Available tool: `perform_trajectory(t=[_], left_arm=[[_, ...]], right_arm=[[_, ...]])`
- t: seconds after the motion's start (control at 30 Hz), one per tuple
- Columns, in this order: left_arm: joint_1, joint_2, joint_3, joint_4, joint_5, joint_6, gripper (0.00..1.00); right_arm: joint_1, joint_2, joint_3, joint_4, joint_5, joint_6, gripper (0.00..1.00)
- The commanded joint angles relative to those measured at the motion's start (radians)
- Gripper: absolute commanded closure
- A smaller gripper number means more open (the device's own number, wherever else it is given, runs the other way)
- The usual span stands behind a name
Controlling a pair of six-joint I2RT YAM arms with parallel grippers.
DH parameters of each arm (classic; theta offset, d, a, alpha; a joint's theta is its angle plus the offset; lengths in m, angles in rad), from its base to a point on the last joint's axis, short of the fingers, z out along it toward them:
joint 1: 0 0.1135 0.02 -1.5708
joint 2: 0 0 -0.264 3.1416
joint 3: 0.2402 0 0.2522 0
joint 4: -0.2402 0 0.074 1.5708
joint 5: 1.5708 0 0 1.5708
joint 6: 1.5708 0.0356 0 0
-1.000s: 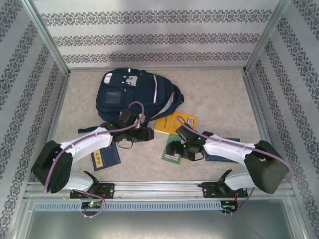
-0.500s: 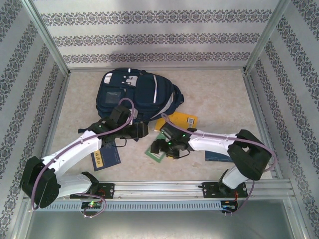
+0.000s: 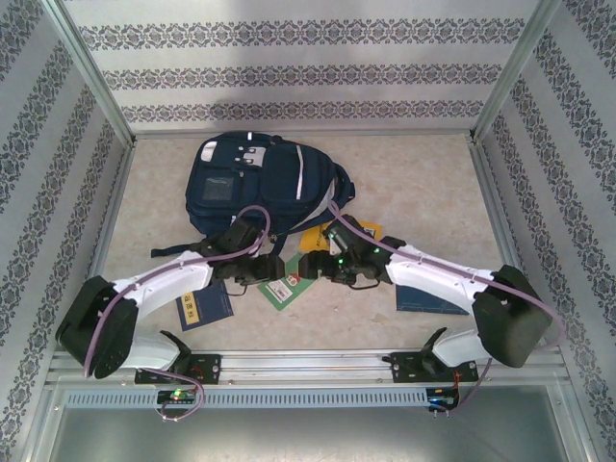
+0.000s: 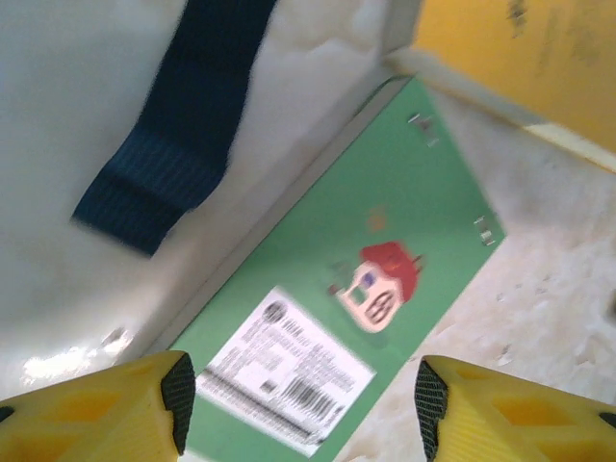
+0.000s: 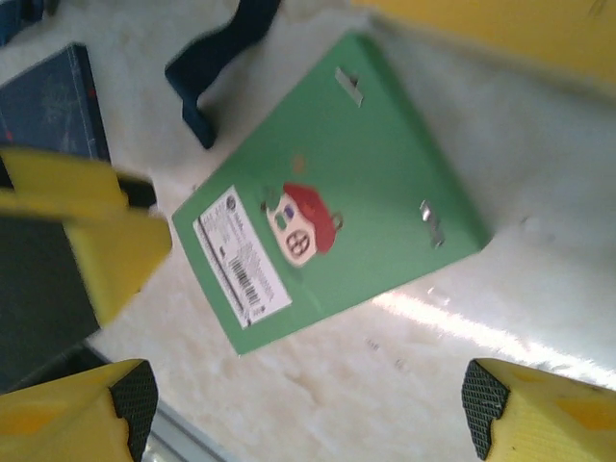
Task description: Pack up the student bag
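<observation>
The student bag [image 3: 260, 178], a navy backpack with pale stripes, lies flat at the back of the table. One dark strap [image 4: 183, 125] trails toward the arms. In front of the bag lies a green book [image 3: 282, 289] with a white label, face up on the table. My left gripper [image 3: 255, 268] hovers over its left part, open, and the label of the green book [image 4: 385, 289] shows between its yellow fingers [image 4: 115, 404]. My right gripper [image 3: 313, 265] is open just right of the book, above the green book [image 5: 337, 202] and touching nothing.
A yellow book [image 3: 358, 234] lies under the right arm, by the bag's lower right corner. A dark blue book [image 3: 205, 306] rests near the left arm's base, another blue book [image 3: 428, 298] under the right forearm. Patterned walls enclose three sides.
The green book has slid left across the table along with my right gripper. My left gripper stayed near the bag's front edge, and the two grippers now stand close together.
</observation>
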Motion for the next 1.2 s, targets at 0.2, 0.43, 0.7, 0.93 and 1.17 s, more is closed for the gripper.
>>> perform_trajectory(t=[0.2, 0.43, 0.7, 0.93, 1.17], left_arm=[[0.012, -0.175, -0.214, 0.138, 0.061, -0.199, 0.42], [0.012, -0.070, -0.261, 0.280, 0.123, -0.222, 0.51], [0.012, 0.013, -0.238, 0.314, 0.136, -0.189, 0.59], [0.012, 0.061, -0.226, 0.315, 0.141, -0.164, 0.61], [0.012, 0.087, -0.203, 0.304, 0.136, -0.136, 0.67]], right_arm=[[-0.094, 0.301, 0.281, -0.149, -0.137, -0.332, 0.21], [-0.103, 0.388, 0.316, -0.196, -0.157, -0.406, 0.24], [-0.100, 0.469, 0.318, -0.158, -0.265, -0.423, 0.25], [-0.100, 0.507, 0.356, -0.182, -0.232, -0.443, 0.25], [-0.089, 0.546, 0.364, -0.173, -0.350, -0.442, 0.26]])
